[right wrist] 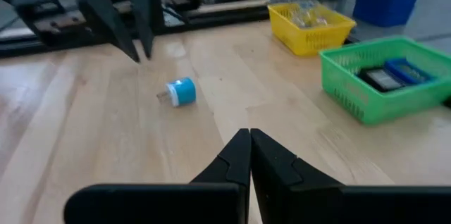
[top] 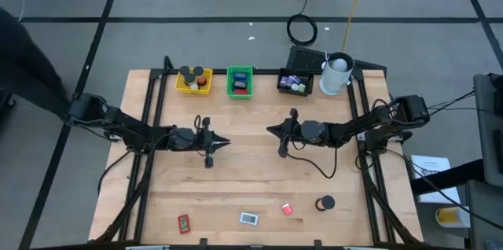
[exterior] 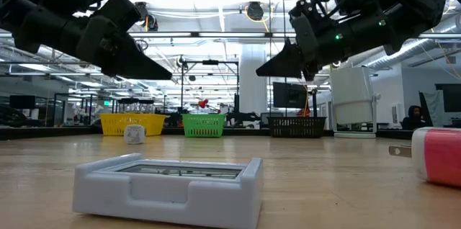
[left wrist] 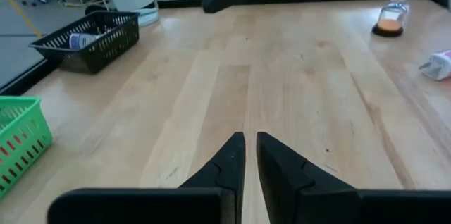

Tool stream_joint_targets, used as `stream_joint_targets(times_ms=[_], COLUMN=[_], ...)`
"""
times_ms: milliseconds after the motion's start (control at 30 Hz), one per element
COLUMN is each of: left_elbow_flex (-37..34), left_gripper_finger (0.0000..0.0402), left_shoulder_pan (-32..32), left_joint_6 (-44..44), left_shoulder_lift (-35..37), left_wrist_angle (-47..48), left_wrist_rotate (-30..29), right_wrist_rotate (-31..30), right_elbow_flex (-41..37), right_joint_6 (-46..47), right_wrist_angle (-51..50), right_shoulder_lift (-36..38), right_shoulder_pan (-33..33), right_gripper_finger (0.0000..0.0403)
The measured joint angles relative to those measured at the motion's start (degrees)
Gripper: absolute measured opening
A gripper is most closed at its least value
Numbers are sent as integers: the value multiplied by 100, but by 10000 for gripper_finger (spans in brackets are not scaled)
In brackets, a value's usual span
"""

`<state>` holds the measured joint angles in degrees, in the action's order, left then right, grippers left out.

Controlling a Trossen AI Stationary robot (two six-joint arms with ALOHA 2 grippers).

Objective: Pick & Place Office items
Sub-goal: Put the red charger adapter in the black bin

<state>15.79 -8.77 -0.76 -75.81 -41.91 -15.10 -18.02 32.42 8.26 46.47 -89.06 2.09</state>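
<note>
The office items lie scattered. Near the table's front edge are a red flat piece (top: pixel 183 223), a white-framed flat piece (top: pixel 249 218), a small red-and-white bit (top: pixel 288 208) and a black-ended sand timer. A small blue-and-white bit (right wrist: pixel 181 91) lies on the wood below my left gripper. My left gripper (top: pixel 226 141) hovers over mid-table, its fingers a narrow gap apart (left wrist: pixel 250 139) with nothing between them. My right gripper (top: pixel 269 130) faces it from the right, shut and empty (right wrist: pixel 249 134). Both hang clear of the table in the low view.
Along the far edge stand a yellow tray (top: pixel 194 79), a green tray (top: pixel 240 81) and a black tray (top: pixel 295 82), each holding items, and a white cup (top: pixel 336 75). Bare wood stretches between the grippers and the front-edge items.
</note>
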Motion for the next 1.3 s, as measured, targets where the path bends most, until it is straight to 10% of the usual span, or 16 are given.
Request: stream_joint_targets(times_ms=[500, 967, 1300], left_elbow_flex=[4, 4, 4], left_gripper_finger=[47, 47, 47], left_shoulder_pan=[114, 114, 116], left_joint_6=[27, 48, 59], left_shoulder_lift=[0, 0, 0], left_wrist_angle=[116, 135, 139], left_wrist_rotate=[-2, -1, -3], right_wrist_rotate=[-14, 4, 251], right_elbow_flex=[420, 2466, 3336], right_joint_6=[-454, 159, 1098], right_wrist_angle=[-503, -5413, -7414], right_shoulder_lift=[-2, 63, 34], right_shoulder_pan=[256, 998, 1971], right_gripper_finger=[4, 10, 120])
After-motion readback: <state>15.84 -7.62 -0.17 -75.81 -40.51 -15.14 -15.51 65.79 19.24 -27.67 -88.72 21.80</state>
